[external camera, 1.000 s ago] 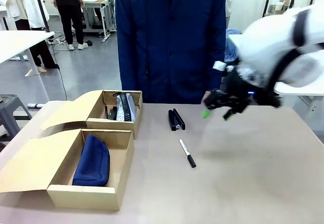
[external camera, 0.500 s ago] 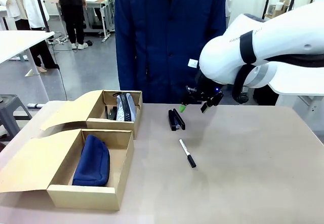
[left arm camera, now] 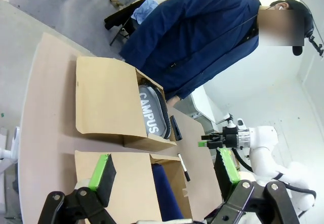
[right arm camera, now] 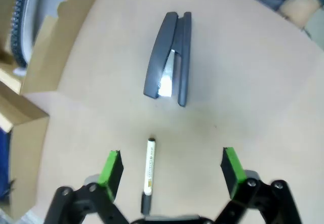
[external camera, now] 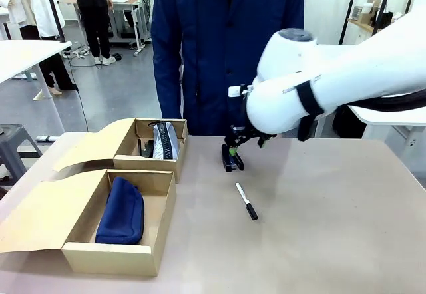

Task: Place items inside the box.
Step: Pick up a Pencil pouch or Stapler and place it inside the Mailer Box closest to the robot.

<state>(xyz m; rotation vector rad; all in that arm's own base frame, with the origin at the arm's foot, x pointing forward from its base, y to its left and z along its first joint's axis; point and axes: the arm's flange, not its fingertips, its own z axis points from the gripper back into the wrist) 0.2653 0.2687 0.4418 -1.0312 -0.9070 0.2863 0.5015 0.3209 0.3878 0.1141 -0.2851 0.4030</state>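
Black stapler (external camera: pixel 231 157), long and closed, is being seen lying flat on the beige tabletop (external camera: pixel 333 227) near its far edge, just in front of a person in a dark navy coat (external camera: pixel 226 48). The right end effector (external camera: pixel 233 149) is being held directly over this stapler, close above it, by the white arm reaching in across the middle. In the right wrist view its green-padded fingers are being held wide apart above the tabletop, with nothing gripped between them (right arm camera: pixel 172 163); the stapler (right arm camera: pixel 168 59) is lying beyond the fingertips, and whether it is being touched cannot be told.

A slim white-and-black marker pen (external camera: pixel 246 201) is lying on the tabletop nearer the robot, apart from the stapler, its black cap pointing toward the robot's side. In the right wrist view the pen (right arm camera: pixel 148 172) is being shown between the two fingers, nearer one of them.

Two open brown cardboard boxes are standing side by side on the robot's left part of the tabletop, flaps folded outward. A navy blue soft fabric zip pouch (external camera: pixel 122 210) is lying inside the near cardboard box (external camera: pixel 110 257). A grey zip case printed "CAMPUS" (external camera: pixel 164 141) is being held on edge in the far cardboard box (external camera: pixel 143 165), with a small dark item beside it that cannot be made out.

The left end effector (left arm camera: pixel 164 168) is being held open and empty on the near side of the boxes, looking across both boxes toward the person.
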